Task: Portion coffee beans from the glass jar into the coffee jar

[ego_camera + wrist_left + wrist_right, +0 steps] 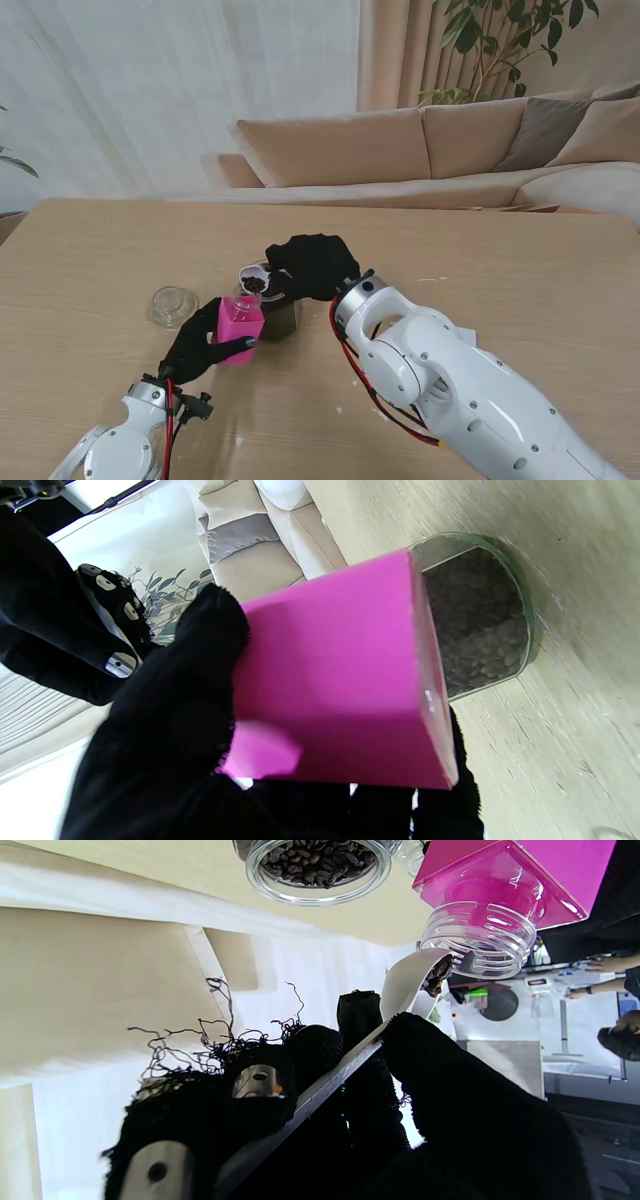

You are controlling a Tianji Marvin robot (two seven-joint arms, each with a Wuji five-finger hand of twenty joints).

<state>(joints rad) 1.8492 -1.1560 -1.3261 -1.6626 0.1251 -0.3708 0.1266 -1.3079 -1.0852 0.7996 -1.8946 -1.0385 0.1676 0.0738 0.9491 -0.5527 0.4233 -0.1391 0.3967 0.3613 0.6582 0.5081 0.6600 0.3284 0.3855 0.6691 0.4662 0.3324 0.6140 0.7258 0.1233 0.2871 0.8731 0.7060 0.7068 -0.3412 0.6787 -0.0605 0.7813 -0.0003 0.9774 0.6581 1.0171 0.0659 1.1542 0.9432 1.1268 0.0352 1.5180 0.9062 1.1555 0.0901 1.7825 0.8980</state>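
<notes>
Left hand [200,347] is nearest me, black-gloved, wrapped around the pink jar [240,322] with fingers on its side; jar sits left of table [90,260] centre, well in from every edge. In the left wrist view the pink jar [340,680] fills the frame, thumb [200,645] pressed on one face, other fingers hidden behind it; whether its base touches the table I cannot tell. Right hand [315,265] sits just past it, toward the far edge, clenched on a white spoon [350,1055] (handle pinched between thumb [450,1080] and the other fingers, per the right wrist view). Spoon bowl [425,975] carries a few beans [439,976] and is right at the threaded clear mouth [480,942] of the pink jar, which appears tilted toward it; touching the rim or just clear of it, cannot tell. Glass jar [280,318] stands just right of the pink one, partly hidden by the right hand; open top, beans [315,857] up near the rim, also seen behind the pink jar in the left wrist view [480,625]. Small clear glass lid [173,305] lies left of the pink jar, apart from it. Beyond the far edge: beige sofa [420,150], curtains, a plant [500,40] (top right).
</notes>
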